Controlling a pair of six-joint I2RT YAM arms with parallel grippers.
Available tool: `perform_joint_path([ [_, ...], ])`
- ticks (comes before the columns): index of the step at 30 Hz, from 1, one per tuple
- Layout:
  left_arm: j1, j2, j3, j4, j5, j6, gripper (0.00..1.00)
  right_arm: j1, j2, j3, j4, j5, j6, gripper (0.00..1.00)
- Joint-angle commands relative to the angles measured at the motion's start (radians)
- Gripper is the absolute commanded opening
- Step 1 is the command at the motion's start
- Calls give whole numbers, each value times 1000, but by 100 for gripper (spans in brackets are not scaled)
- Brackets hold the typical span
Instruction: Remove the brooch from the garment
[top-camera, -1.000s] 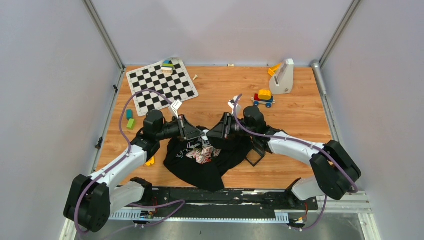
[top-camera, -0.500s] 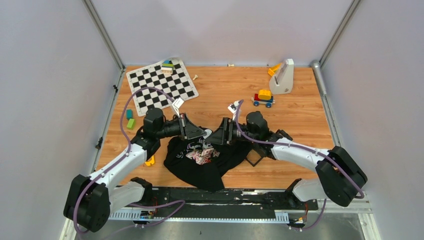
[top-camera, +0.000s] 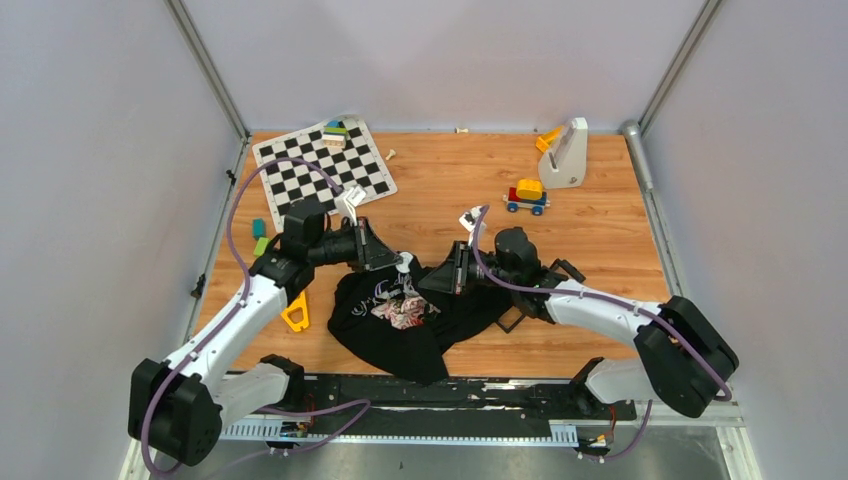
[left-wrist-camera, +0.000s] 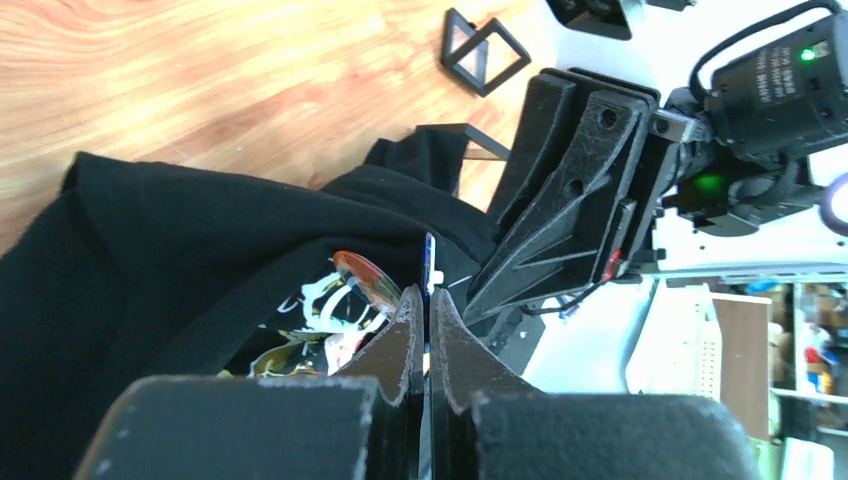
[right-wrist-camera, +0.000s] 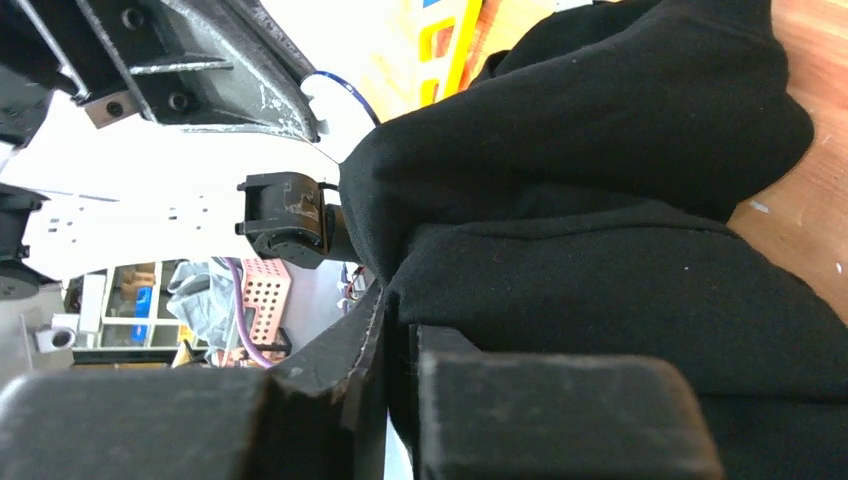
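Observation:
The garment (top-camera: 400, 325) is a black printed shirt, bunched at the near middle of the table. My left gripper (top-camera: 400, 262) hangs just above its far edge, shut on the brooch (left-wrist-camera: 429, 262), which shows edge-on as a thin blue sliver between the fingertips. From the right wrist view the brooch (right-wrist-camera: 338, 108) is a pale disc with a blue rim, clear of the cloth (right-wrist-camera: 600, 200). My right gripper (top-camera: 434, 283) faces the left one and is shut on a fold of the black fabric (left-wrist-camera: 200, 240). A shiny reddish disc (left-wrist-camera: 358, 277) sits on the print by my left fingertips (left-wrist-camera: 408, 310).
A black square frame (top-camera: 512, 318) lies by the shirt's right edge. A chessboard (top-camera: 322, 170) with blocks is at the far left, and a toy car (top-camera: 527, 194) and a white stand (top-camera: 566, 153) at the far right. A yellow piece (top-camera: 295, 316) and green blocks (top-camera: 260, 237) lie left.
My left gripper drew back up and to the left with the brooch. My right gripper shifted nearer along the shirt and closed further on the fabric.

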Motion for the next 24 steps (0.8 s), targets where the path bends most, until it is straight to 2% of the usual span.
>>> perform_joint_path([
  [1, 7, 21, 126, -292, -90, 200, 0, 4, -1, 96, -74, 32, -42, 0],
  [7, -8, 54, 187, -504, -183, 319, 0, -16, 51, 260, -143, 56, -67, 0],
  [12, -9, 55, 186, -527, -152, 335, 0, -71, 111, 385, -219, 46, -65, 1],
  [13, -8, 42, 183, -522, -145, 332, 0, -85, 119, 403, -247, 50, -64, 5],
  [14, -7, 36, 183, -514, -130, 327, 0, -104, 121, 413, -268, 50, -60, 14],
  [17, 5, 12, 176, -491, -63, 316, 0, -131, 96, 397, -311, 60, -71, 54],
  [19, 23, 15, 167, -456, 22, 302, 0, -134, 51, 350, -312, 73, -88, 69],
  [21, 42, 22, 157, -413, 106, 279, 0, -134, 7, 317, -306, 67, -104, 75],
  [24, 64, 30, 154, -335, 194, 234, 0, -136, -66, 248, -278, 19, -141, 75],
])
